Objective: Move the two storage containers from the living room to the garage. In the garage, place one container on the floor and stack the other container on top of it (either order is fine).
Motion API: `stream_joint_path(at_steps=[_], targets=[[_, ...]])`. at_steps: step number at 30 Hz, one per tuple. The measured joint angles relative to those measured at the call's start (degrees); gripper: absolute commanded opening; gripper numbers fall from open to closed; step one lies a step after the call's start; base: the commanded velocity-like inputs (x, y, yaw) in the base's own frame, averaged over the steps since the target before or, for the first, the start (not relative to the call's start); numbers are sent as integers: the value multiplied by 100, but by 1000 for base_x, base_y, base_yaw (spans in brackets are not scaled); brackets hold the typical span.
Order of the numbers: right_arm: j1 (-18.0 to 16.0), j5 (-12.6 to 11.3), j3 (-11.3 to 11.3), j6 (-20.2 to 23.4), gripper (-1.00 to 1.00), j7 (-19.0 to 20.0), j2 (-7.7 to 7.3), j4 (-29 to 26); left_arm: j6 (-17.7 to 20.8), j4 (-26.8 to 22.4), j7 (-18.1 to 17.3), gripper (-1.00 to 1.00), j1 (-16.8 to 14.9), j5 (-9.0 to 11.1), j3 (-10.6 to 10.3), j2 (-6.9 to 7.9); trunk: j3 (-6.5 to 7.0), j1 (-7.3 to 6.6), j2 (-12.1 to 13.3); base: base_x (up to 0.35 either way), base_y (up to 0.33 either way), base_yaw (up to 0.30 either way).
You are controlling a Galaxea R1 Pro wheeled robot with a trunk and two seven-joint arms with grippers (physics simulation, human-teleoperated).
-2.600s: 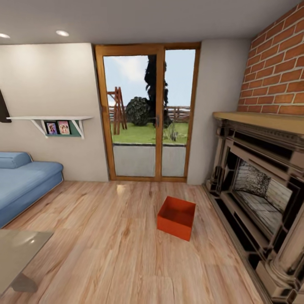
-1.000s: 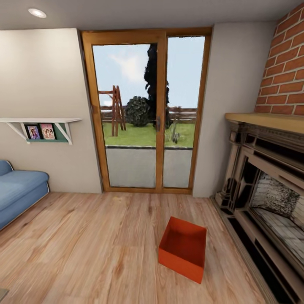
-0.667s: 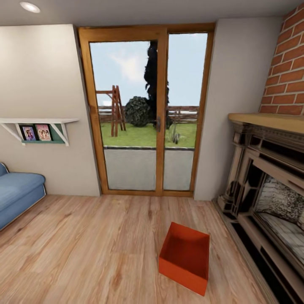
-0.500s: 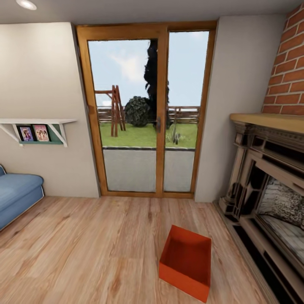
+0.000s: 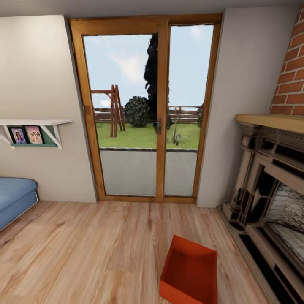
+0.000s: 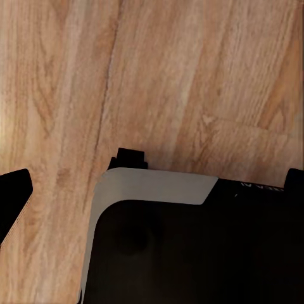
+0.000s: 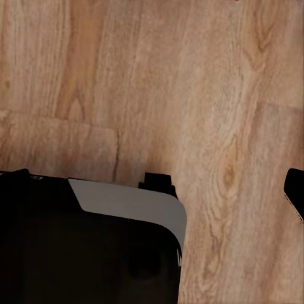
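Orange-red rectangular lidless storage container (image 5: 190,276) on light wood-plank floor (image 5: 93,253), nearest, at lower centre-right, just left of ornate dark fireplace (image 5: 270,202). Blue sofa (image 5: 14,200) at far left. Beyond, wood-framed glass doors (image 5: 145,114) in beige wall; white wall shelf (image 5: 33,126) with photos. Red brick (image 5: 291,84) above mantel. Fingers' state: cannot tell; wrist views show plank floor and dark robot body (image 6: 196,247).

- Below me the light wood-plank floor (image 5: 93,249) fills the lower half of the head frame, running back to the glass doors.
- One orange-red storage container (image 5: 190,272) sits directly on it at lower centre-right, open side up, cut by the bottom edge.
- A blue sofa (image 5: 14,198) rests on the planks at the left edge.
- The fireplace (image 5: 270,202) base stands on them at right.
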Motion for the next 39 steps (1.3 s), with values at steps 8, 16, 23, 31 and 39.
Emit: stream_joint_path(at_steps=[8,16,23,31,39], targets=[[2,0,0,0,100,0,0,-1,-16,-1,0,100,0,0,0,0,0,0,0,321,0,0],[-1,0,0,0,100,0,0,-1,-19,-1,0,100,0,0,0,0,0,0,0,321,0,0],[-1,-3,0,0,100,-3,7,-1,-23,-1,0,100,-4,4,0,3,0,2,0,241,0,-13],[-2,-10,-1,0,100,-8,25,0,-24,1,2,100,-1,16,0,8,13,3,1,23,0,-185],[0,-10,-3,3,100,-8,19,-1,-24,1,6,100,-1,17,0,8,31,3,1,1,0,-232]])
